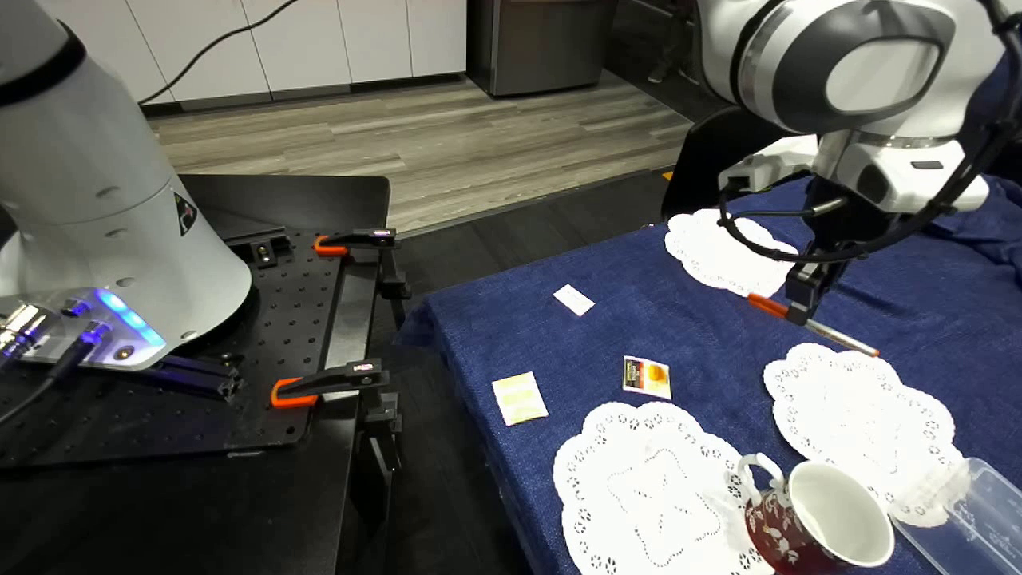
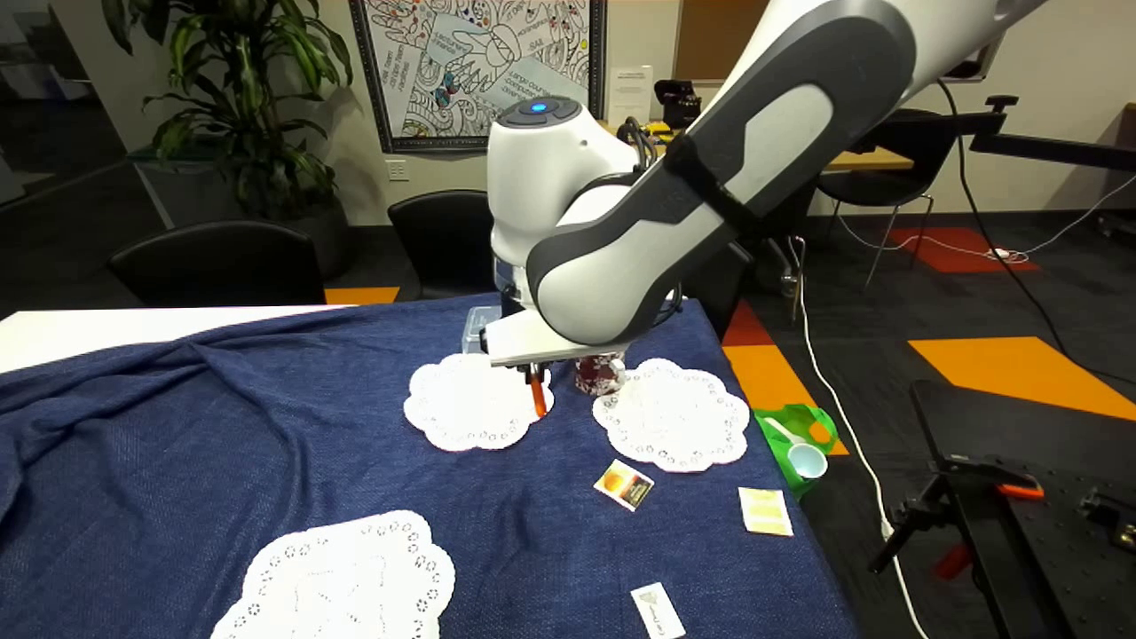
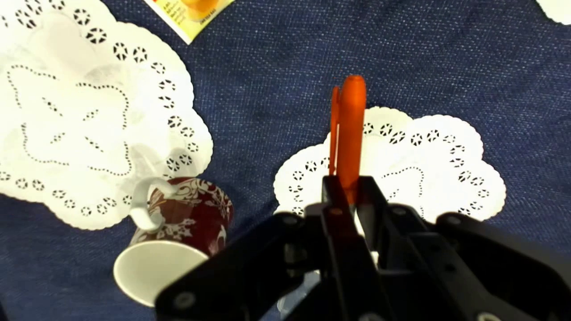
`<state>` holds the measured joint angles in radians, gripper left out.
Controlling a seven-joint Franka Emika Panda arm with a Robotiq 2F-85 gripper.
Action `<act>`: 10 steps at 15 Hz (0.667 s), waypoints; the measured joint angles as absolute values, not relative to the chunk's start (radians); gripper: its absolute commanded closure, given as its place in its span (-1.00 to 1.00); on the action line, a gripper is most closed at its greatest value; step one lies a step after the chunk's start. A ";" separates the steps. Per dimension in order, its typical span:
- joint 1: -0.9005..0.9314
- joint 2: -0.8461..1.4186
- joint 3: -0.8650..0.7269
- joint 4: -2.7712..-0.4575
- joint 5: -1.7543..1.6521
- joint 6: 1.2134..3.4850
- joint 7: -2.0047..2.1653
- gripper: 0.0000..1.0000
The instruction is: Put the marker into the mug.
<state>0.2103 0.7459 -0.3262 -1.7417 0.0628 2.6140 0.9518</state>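
Observation:
My gripper (image 3: pixel 347 191) is shut on the marker (image 3: pixel 351 129) and holds it level above the table. In the wrist view the marker's orange end points away from the jaws, and its pale body is mostly hidden behind them. In an exterior view the orange end and slim body of the marker (image 1: pixel 846 337) stick out on both sides of the fingertips (image 1: pixel 801 307). The mug (image 3: pixel 189 209), reddish-brown outside and white inside, stands to the left of the jaws in the wrist view. The mug also shows in both exterior views (image 1: pixel 778 533) (image 2: pixel 597 374), partly behind the arm in one.
White lace doilies (image 1: pixel 663 487) (image 1: pixel 862 407) (image 1: pixel 730 251) lie on the blue cloth (image 2: pixel 497 532). The mug is at one doily's edge. A clear plastic box (image 1: pixel 986 511) is beyond the mug. An orange-and-dark card (image 1: pixel 647 377), a yellow packet (image 1: pixel 520 398) and a small white card (image 1: pixel 573 299) lie flat.

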 measured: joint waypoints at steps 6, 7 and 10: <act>0.198 0.719 -0.317 -1.747 0.043 2.600 0.943 0.73; 0.198 0.722 -0.316 -1.747 0.043 2.600 0.943 0.73; 0.197 0.723 -0.314 -1.747 0.043 2.600 0.943 0.93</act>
